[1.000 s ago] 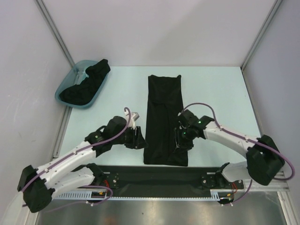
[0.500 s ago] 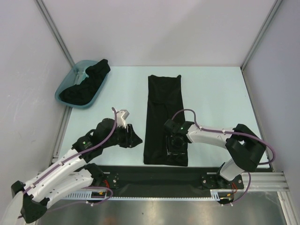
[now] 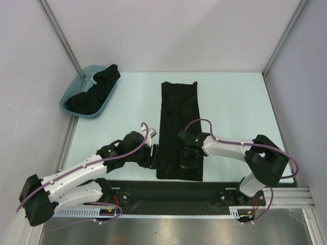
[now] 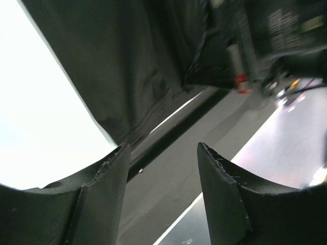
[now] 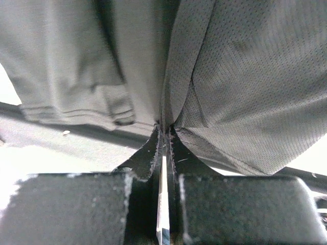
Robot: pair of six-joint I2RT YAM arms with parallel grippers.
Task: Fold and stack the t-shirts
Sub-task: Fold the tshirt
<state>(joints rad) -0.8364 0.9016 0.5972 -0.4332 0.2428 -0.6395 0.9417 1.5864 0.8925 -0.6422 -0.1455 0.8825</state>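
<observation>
The teal tub (image 3: 65, 104) at far left holds crumpled black t-shirt (image 3: 94, 92) cloth; how many garments cannot be told. The folded t-shirt (image 3: 178, 109) lies mid-tabletop (image 3: 230, 102). The right end effector (image 5: 164, 130) pinches its near fold, and the left end effector (image 4: 161, 153) gapes beside its edge.

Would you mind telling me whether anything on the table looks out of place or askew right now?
Only mildly: a crumpled black t-shirt spills over the far rim of the teal tub. The folded t-shirt lies straight, pinched close to its near end by the right gripper.

Plain black t-shirt (image 3: 179, 109) — teal tub (image 3: 83, 80).
</observation>
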